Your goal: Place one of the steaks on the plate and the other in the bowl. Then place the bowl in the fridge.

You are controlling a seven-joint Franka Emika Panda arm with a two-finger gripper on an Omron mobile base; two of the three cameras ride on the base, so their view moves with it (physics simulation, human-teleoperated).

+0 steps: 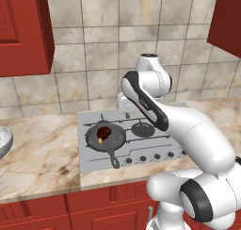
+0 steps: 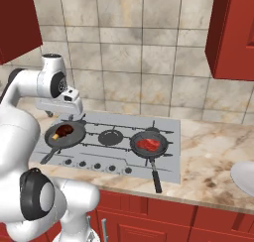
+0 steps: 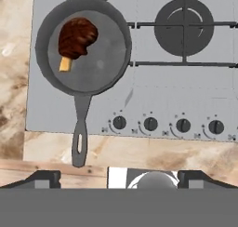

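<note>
One steak (image 2: 149, 144), a flat red slab, lies in the right black skillet (image 2: 158, 137) on the stove. In the left skillet (image 3: 116, 58) lies a dark red-brown piece of meat (image 3: 76, 36) with a small yellow end. My gripper (image 3: 120, 178) hangs open and empty above the stove's front edge, near that skillet's handle, and touches nothing. It is also seen from the right side (image 2: 65, 114). The grey bowl (image 1: 3, 142) shows partly at the counter's far left. A pale round dish, apparently the plate (image 2: 244, 176), sits at the far right. The fridge is out of view.
The grey stove top (image 1: 94, 118) has a row of knobs (image 3: 166, 124) along its front and a bare burner (image 3: 185, 26) between the skillets. The left skillet's long handle (image 3: 80, 137) sticks out past the front edge. Marble counter (image 1: 37, 158) lies either side, with red cabinets above.
</note>
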